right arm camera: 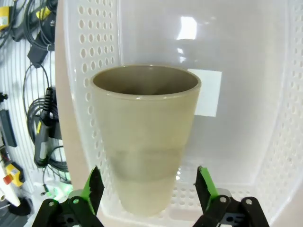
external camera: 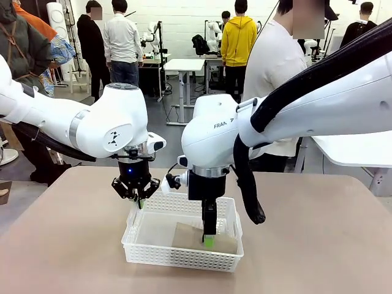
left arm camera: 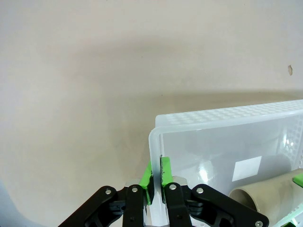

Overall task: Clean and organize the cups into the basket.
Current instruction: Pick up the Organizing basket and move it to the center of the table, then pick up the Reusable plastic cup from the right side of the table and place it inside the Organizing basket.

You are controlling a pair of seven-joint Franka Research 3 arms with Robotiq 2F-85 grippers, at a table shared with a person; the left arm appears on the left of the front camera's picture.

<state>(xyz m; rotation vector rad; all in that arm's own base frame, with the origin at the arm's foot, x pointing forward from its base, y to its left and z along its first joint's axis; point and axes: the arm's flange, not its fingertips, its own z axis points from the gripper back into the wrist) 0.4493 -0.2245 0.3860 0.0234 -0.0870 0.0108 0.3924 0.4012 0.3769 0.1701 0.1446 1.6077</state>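
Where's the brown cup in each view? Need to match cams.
Front: cup lies in the basket, low centre, under the right pincer.
Left wrist: cup at bottom right, its mouth showing, inside the basket.
Right wrist: cup at centre, mouth at the top, between the open pincer's fingers.
Shared landmark: the basket's white perforated wall.

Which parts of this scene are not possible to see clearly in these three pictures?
Front view: brown cup in the basket, its middle covered by the right gripper, its lower side by the lattice wall.
Left wrist view: the cup's body, cut off by the right edge and the right gripper.
Right wrist view: white label, partly behind the cup.
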